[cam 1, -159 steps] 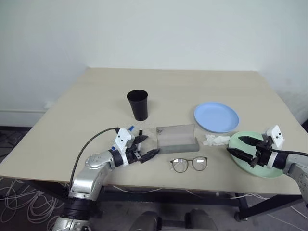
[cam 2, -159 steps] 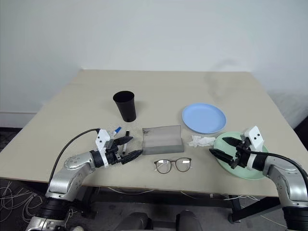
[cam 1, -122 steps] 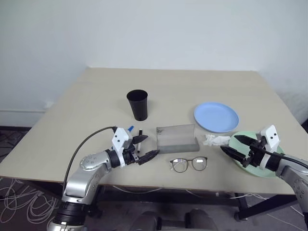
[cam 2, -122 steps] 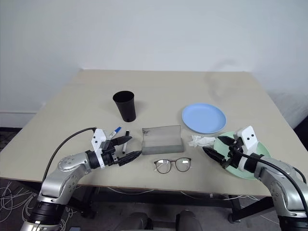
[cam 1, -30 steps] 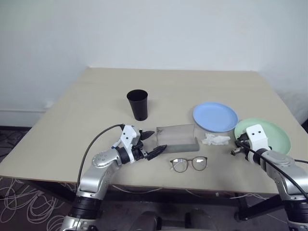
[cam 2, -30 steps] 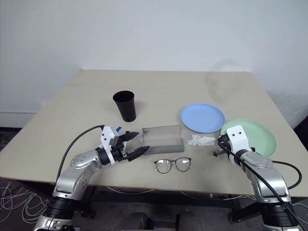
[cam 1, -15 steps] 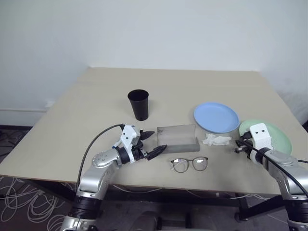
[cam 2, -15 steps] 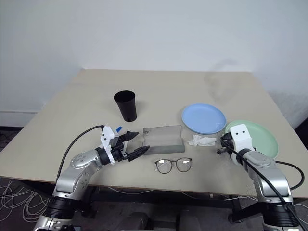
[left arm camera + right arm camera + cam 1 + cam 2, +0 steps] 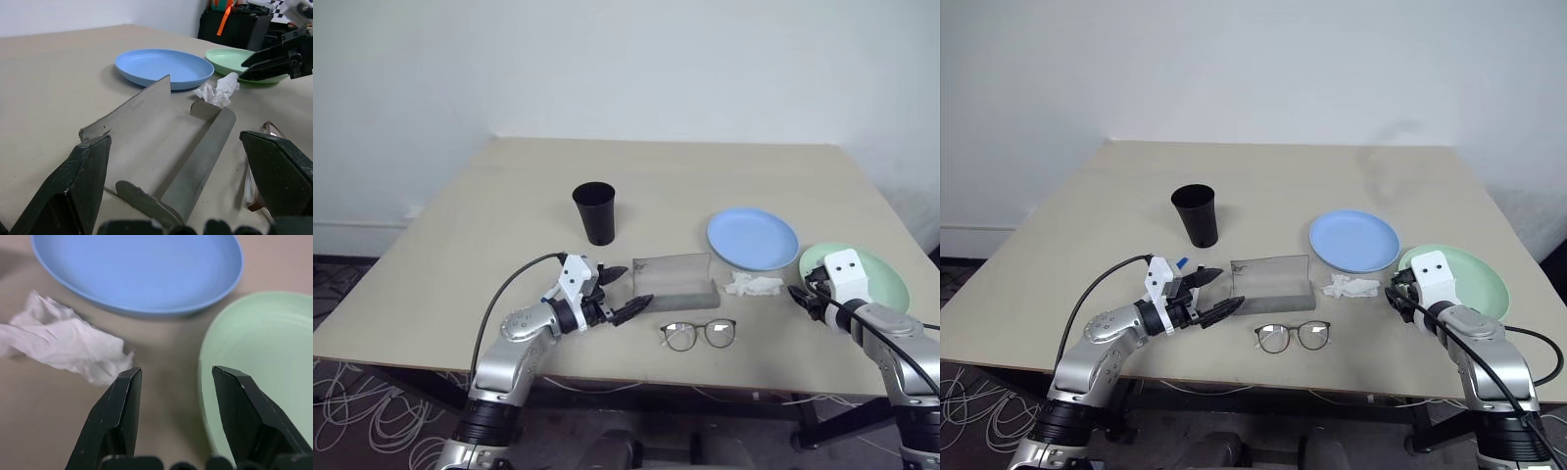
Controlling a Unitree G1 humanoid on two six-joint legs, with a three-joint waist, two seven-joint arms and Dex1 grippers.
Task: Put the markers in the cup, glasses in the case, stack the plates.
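Right claw [image 9: 172, 421] part open, empty, beside green plate [image 9: 254, 362]'s rim; I should grip the rim squarely, lift onto blue plate [image 9: 142, 269].

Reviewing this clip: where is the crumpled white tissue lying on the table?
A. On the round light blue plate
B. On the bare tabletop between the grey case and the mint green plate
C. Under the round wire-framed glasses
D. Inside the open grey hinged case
B: the crumpled white tissue lies on the bare tabletop, with the open grey hinged case to one side and the round mint green plate to the other, just in front of the round light blue plate.
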